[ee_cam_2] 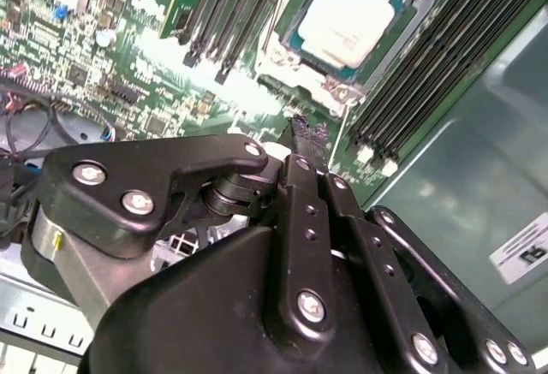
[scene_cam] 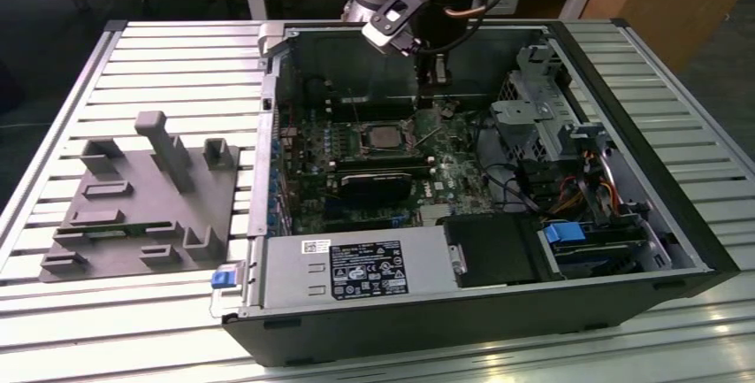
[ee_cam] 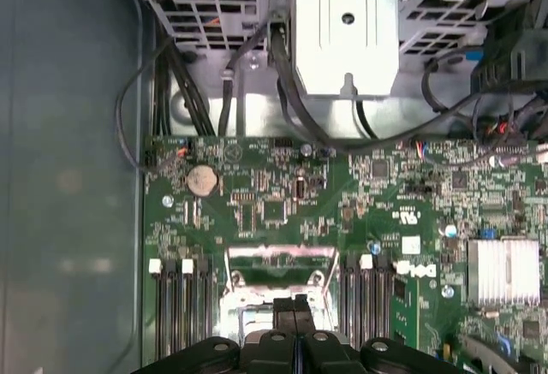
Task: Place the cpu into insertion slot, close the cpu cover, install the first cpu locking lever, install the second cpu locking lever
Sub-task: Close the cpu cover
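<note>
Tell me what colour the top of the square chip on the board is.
Pale silver-grey; the cpu shows best in the second wrist view.

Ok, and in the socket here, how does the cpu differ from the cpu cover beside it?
The cpu is a solid square with a smooth, pale silver top, while the cpu cover is an open frame with a square window. The cpu cover is the larger of the two: its rim is wider than the cpu, and the green board shows through the window. Both are silvery metal, but only the cpu lies flat over the green board.
</note>
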Robot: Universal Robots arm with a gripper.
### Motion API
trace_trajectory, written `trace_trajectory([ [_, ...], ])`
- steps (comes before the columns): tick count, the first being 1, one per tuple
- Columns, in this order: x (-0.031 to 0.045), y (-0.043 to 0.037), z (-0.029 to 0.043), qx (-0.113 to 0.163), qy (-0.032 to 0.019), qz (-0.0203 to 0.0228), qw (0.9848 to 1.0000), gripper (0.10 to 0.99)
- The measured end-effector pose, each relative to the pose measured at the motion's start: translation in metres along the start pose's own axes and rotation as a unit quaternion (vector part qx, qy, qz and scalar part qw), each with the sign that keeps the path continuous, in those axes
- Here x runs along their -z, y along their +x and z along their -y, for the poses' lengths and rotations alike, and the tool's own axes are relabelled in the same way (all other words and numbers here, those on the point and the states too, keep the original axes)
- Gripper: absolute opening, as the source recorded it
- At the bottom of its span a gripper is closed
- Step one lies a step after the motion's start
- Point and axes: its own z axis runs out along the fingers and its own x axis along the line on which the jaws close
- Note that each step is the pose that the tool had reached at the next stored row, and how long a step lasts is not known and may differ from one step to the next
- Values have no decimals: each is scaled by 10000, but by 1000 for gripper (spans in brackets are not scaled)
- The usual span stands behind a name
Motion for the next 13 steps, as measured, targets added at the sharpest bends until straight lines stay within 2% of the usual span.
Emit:
trace_trajectory([
  [13,-7,5,-281,0,12,1,10000,102],
])
